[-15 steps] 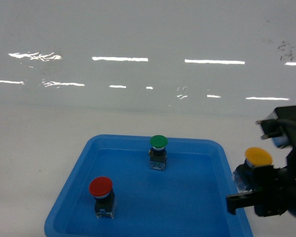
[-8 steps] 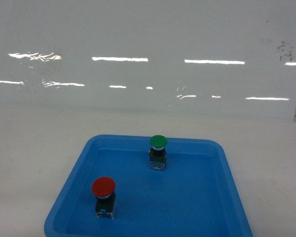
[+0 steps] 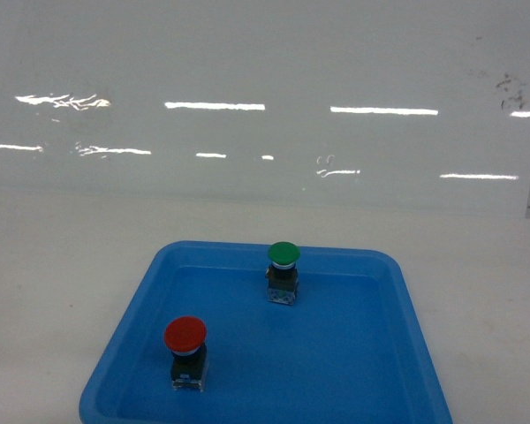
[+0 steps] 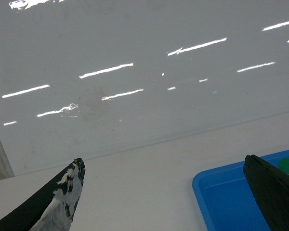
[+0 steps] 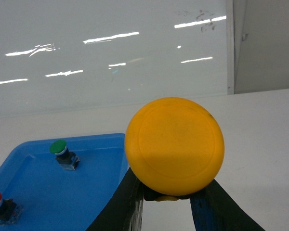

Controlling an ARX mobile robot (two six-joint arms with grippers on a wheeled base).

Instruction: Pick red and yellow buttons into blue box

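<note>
Right gripper (image 5: pixel 166 195) gone from head view — clamps yellow button (image 5: pixel 174 146); tray (image 3: pixel 397 353) holds red button (image 3: pixel 185 351), green button (image 3: pixel 283 270).

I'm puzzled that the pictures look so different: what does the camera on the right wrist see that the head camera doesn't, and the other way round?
Only the right wrist view shows the yellow button, held between the right gripper fingers and filling much of the picture. Only the head view shows the blue tray nearly whole, all but the near side in sight. Both show the red button and green button standing in that tray on the white table, in front of the glossy white wall.
</note>
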